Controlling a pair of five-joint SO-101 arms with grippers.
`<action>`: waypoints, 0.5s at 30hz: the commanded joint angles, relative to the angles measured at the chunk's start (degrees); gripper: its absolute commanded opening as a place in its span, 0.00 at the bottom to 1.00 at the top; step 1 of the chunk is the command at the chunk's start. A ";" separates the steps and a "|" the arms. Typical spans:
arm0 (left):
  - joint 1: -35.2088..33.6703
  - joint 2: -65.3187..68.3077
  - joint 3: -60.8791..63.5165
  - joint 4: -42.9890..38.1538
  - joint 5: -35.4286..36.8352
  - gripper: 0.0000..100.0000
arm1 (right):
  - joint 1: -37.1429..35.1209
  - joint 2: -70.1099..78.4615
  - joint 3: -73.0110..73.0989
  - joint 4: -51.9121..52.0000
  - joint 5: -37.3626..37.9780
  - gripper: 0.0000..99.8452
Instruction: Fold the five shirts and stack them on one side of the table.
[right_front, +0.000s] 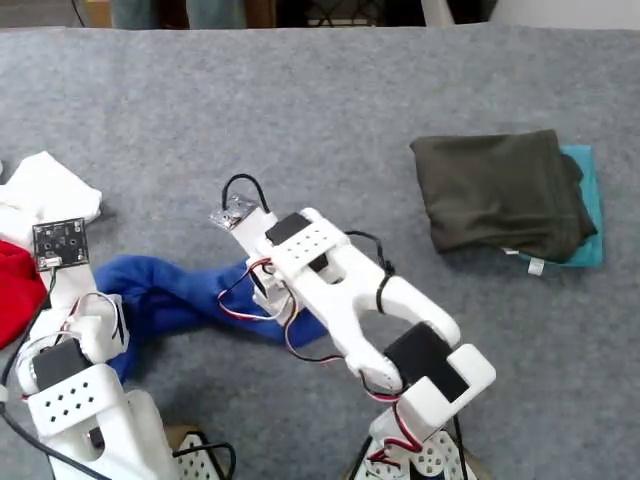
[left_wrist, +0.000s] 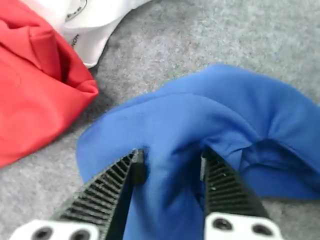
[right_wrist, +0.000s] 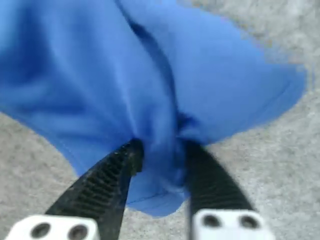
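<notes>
Currently both arms are working the blue shirt (right_front: 170, 295), which is lying bunched in a rope-like band on the table (right_front: 320, 100), near the arms' edge. Its long axis is running left to right in the high view.

Left gripper (left_wrist: 170, 162) is closing on a raised fold at the band's left end, cloth puckering between the jaws. Right gripper (right_wrist: 162, 150) is closing on a gathered ridge further along, with a tail of cloth trailing past it under that arm. So each arm is closing on the part nearer to it, and the shirt is spanning the gap between them.

Judgement: the coming move is turning on that axis. Drawing the two grips apart along it should be opening the cloth flat for folding.

Dark shirt (right_front: 495, 190) is sitting folded on a teal shirt (right_front: 590, 200), well apart to the right. Red shirt (right_front: 15, 290) and white shirt (right_front: 45, 185) are lying unfolded at the left edge.
</notes>
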 joint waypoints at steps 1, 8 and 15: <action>-0.57 -0.53 -4.70 -0.70 0.44 0.13 | 2.81 -1.98 -3.74 0.44 -2.11 0.03; 1.89 -0.53 -13.76 8.09 -2.37 0.04 | 5.98 -15.52 -13.41 12.66 -1.67 0.01; 7.52 -0.44 -27.47 19.08 -2.55 0.04 | 9.93 -26.42 -26.86 30.07 0.88 0.01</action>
